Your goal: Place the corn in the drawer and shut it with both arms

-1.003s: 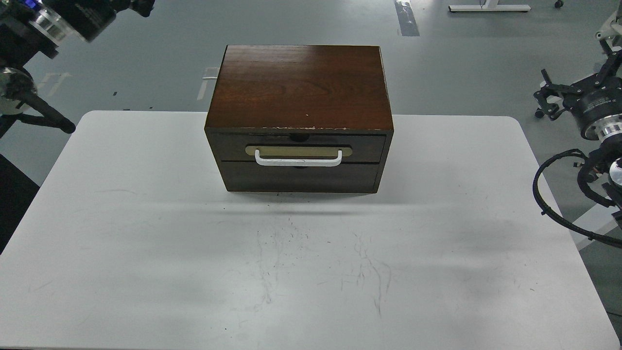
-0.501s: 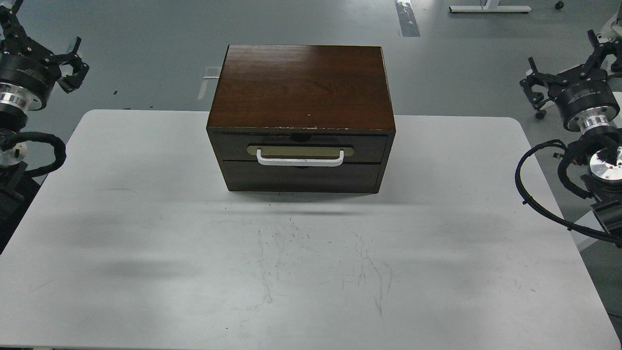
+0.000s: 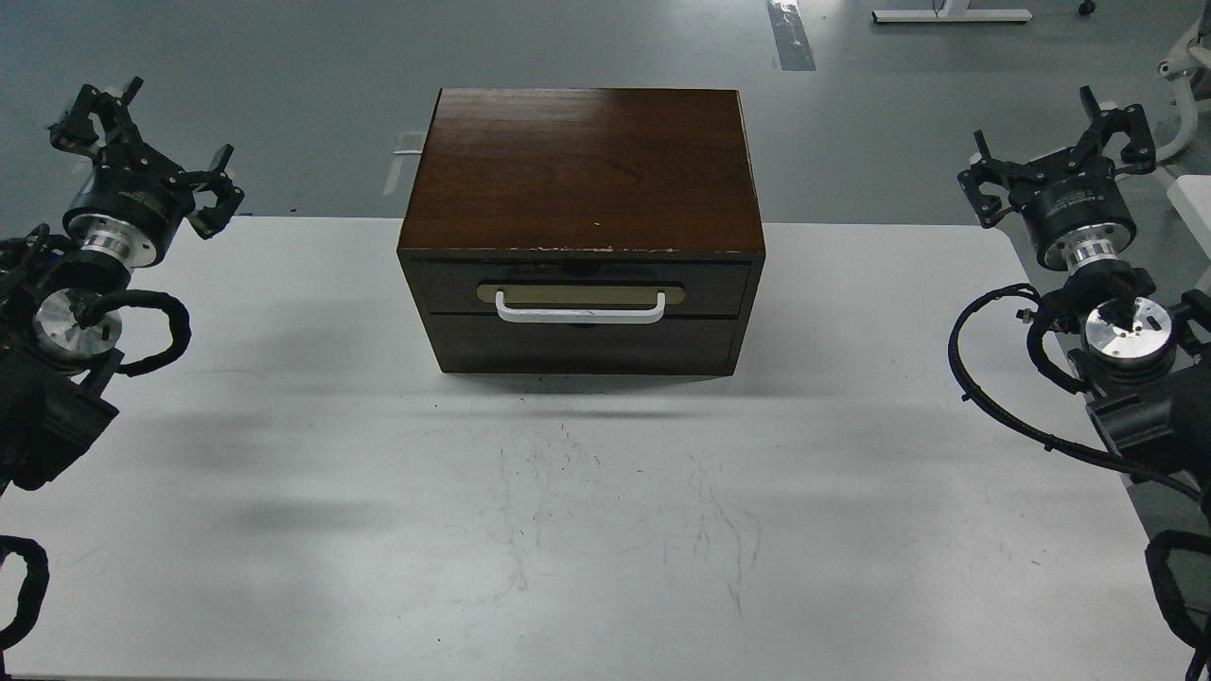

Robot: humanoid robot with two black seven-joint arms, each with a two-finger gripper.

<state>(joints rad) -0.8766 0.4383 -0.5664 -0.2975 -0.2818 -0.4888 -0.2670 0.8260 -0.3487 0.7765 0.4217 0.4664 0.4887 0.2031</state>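
A dark wooden drawer box [image 3: 582, 170] stands at the back middle of the white table [image 3: 284, 530]. Its upper drawer [image 3: 577, 287] has a white handle [image 3: 580, 309] and sits shut, flush with the front. No corn shows in this view. My left gripper [image 3: 142, 142] is at the table's far left edge, open and empty. My right gripper [image 3: 1060, 142] is at the table's far right edge, open and empty. Both are well apart from the box.
Grey floor lies behind the table. A white frame base [image 3: 951, 14] stands on the floor at the back right. Black cables [image 3: 984, 378] loop from my right arm over the table's right edge.
Both arms have moved inward and lower into view, toward the table's side edges. The box and drawer have not moved.
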